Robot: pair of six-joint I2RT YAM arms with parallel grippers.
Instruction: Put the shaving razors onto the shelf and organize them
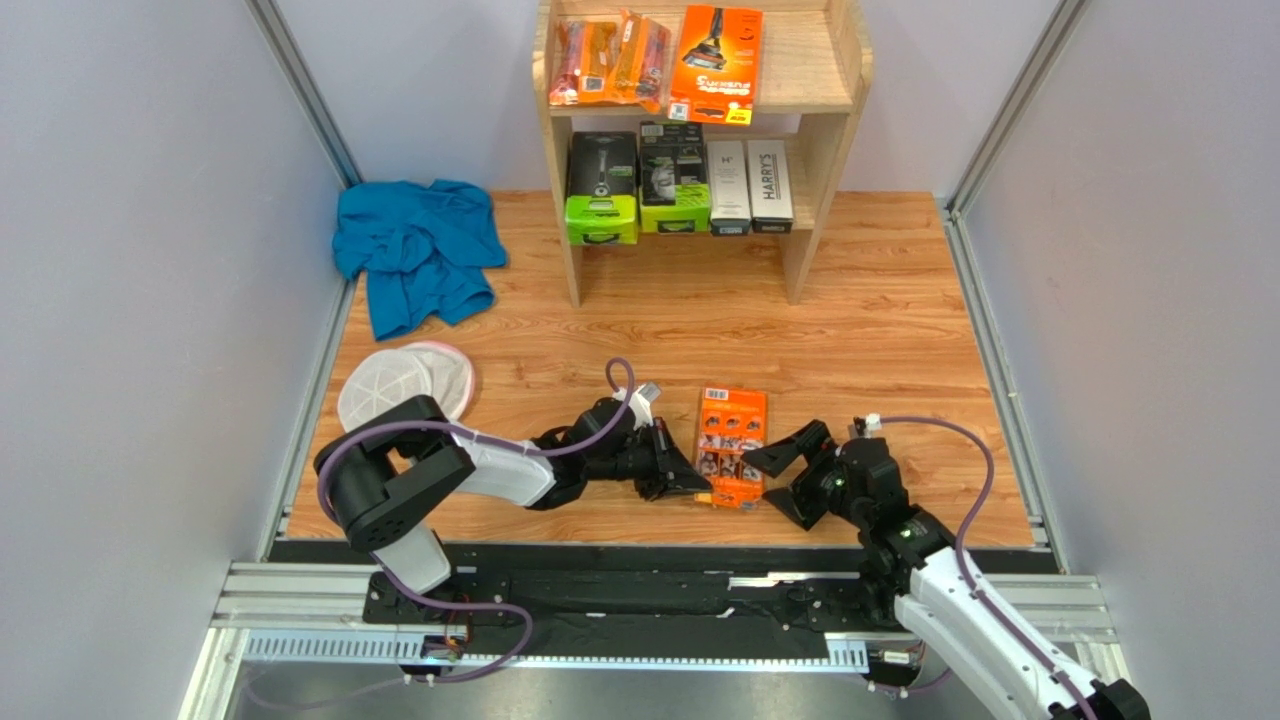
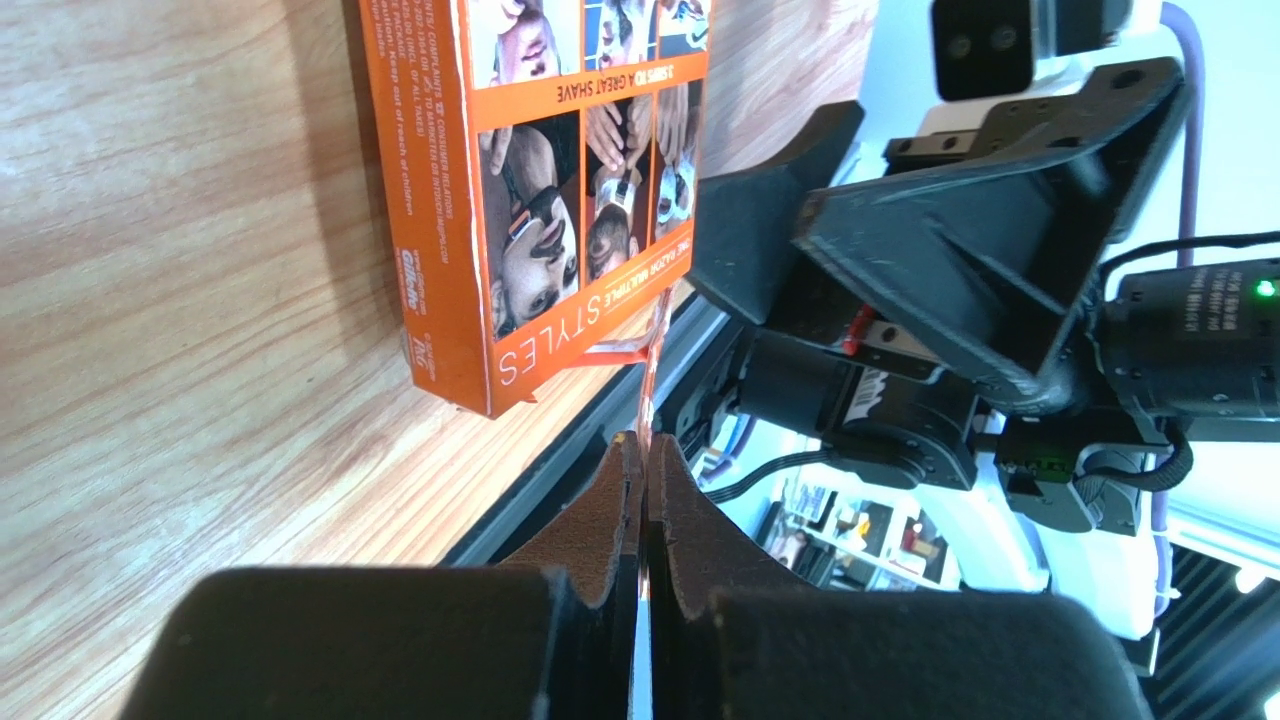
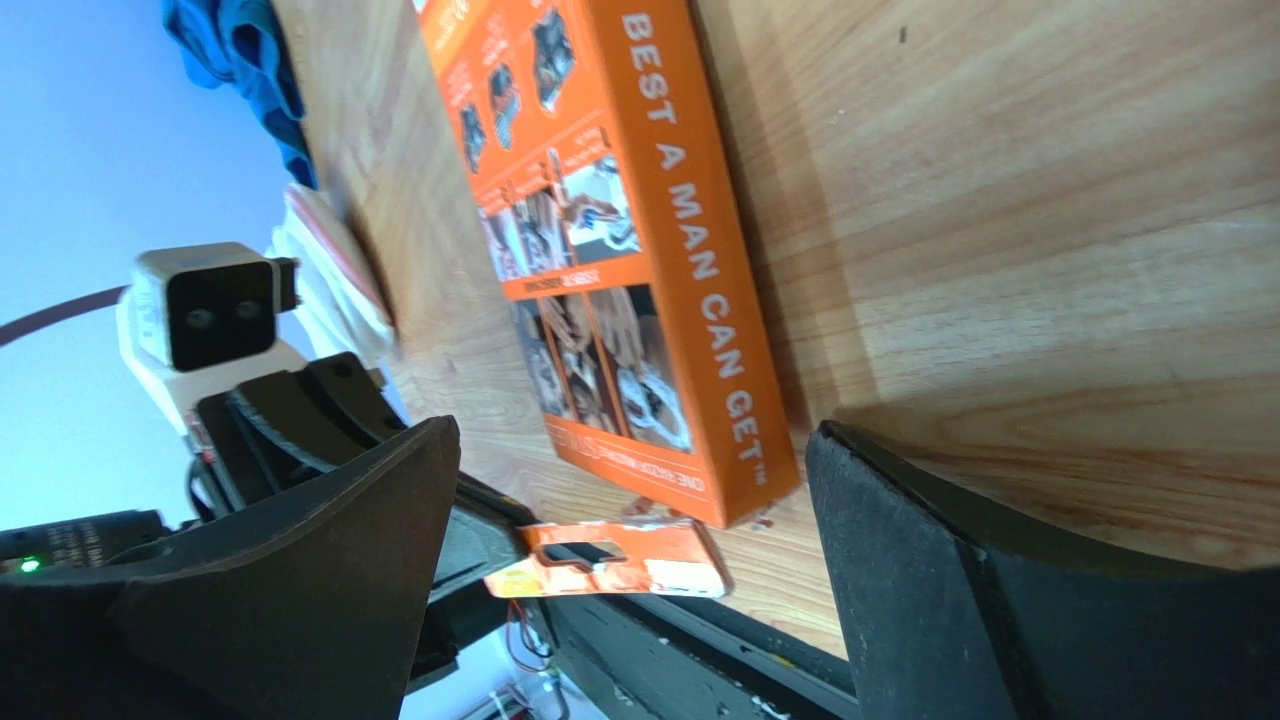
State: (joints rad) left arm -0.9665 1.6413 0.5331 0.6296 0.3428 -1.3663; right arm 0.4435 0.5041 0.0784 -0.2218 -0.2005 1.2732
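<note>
Flat orange box [image 1: 732, 435] lies long axis toward the shelf [image 1: 846, 90]; left gripper [image 2: 643, 468] clamps its near-edge tab [image 3: 616, 557], right gripper [image 1: 775, 483] stands spread alongside.

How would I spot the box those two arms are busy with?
Look at the wooden table's near edge, centre. A flat orange box lies there, photos facing up, its hang tab pinched by the left gripper, the open right gripper beside it. It is the only pack not on the shelf.
</note>
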